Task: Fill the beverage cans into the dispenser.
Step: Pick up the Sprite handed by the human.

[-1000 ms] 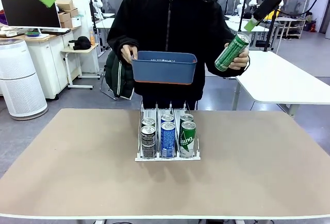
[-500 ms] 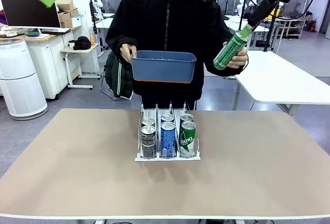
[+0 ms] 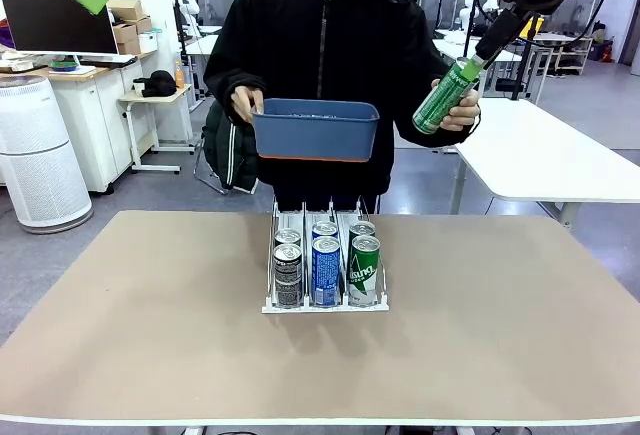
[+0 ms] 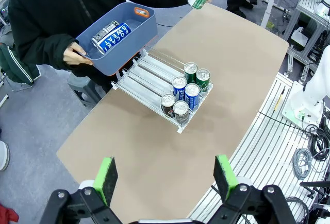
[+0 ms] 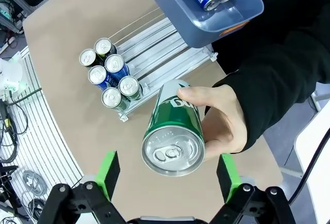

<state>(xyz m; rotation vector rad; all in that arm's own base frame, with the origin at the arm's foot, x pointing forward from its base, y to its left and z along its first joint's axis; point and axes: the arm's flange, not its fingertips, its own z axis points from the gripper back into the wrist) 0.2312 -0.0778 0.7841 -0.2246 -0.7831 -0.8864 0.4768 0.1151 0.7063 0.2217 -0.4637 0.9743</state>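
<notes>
— Beyond the far edge of the desk (image 3: 150, 305), right side: green can (image 5: 172, 131) tilted in the person's hand (image 5: 221, 116), silver top aimed at the right gripper (image 5: 168, 176). Fingers wide apart, framing that top, not clamped.
— Handling?
— Thin metal; probably full, so stiff and weighty. Smooth, round, likely slippery. Best taken across the upper body, clear of the hand.
— Left gripper (image 4: 165, 178)?
— High over the desk, fingers apart, empty.
— Dispenser (image 4: 147, 72)?
— Mid-desk; six cans at the robot's end, two per lane.
— Writing?
— "POCARI SWEAT" on a blue can (image 4: 114, 34) lying in the blue bin (image 3: 315, 130). White lettering on the green can, unreadable.
</notes>
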